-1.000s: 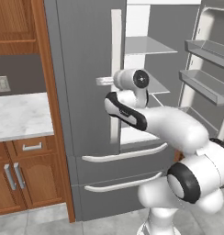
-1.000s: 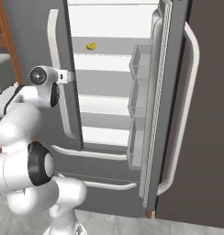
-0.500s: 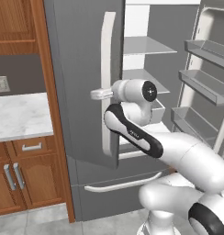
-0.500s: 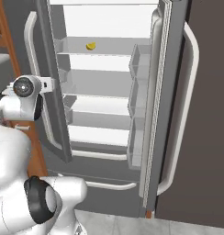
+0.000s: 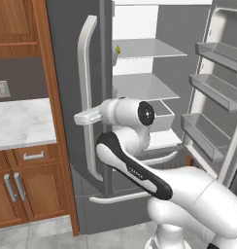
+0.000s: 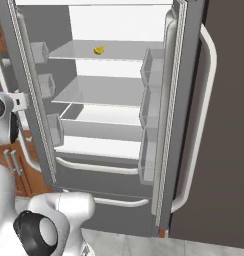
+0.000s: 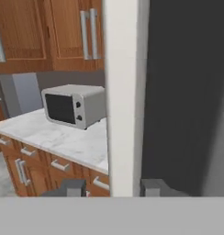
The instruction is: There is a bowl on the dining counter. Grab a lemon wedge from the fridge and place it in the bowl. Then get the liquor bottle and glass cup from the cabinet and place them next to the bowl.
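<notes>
The fridge [image 5: 67,58] was a flat dark grey outside, with long curved white handles [image 5: 86,97] and a bright white interior [image 6: 119,22]. Its shelves [image 6: 101,92] read as pale translucent grey, and the door bins [image 5: 212,85] matched them (slightly darker where shadowed). A tiny yellow lemon wedge [image 6: 99,50] sat as the one warm spot on the top shelf. The cabinets [image 5: 16,29] were reddish-brown wood with silver pulls [image 5: 34,155], and the counter [image 5: 21,121] was white marble with grey veins. The microwave [image 7: 75,105] was light grey with a black door. The arm [image 5: 135,170] was white with dark joints, and the finger tips [image 7: 153,187] dark grey.
</notes>
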Controlling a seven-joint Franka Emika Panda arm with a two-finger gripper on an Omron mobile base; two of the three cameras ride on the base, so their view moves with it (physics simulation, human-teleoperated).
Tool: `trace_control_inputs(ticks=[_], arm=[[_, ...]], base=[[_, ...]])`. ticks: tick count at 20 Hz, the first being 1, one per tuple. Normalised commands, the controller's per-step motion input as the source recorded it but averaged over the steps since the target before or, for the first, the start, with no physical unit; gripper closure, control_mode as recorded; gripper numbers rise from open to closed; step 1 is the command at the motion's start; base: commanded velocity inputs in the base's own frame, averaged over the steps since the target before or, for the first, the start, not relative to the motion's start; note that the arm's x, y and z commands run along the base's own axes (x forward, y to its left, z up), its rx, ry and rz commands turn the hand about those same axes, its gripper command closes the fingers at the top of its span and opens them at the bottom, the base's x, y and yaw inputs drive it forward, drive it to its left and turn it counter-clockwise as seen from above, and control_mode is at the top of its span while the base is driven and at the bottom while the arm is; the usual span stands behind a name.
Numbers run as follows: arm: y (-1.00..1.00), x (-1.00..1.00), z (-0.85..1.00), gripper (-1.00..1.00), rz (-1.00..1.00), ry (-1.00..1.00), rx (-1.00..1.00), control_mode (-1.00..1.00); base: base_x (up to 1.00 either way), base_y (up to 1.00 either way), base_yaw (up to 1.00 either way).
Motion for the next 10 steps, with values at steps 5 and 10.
trace_control_inputs(ticks=[5, 10], arm=[[0.04, -0.93, 0.25, -1.0, 0.01, 0.0, 0.09, -1.0], [-0.28, -0.85, 0.71, -1.0, 0.0, 0.05, 0.2, -1.0]], base=[[0.0, 0.0, 0.0], [0.0, 0.0, 0.0]])
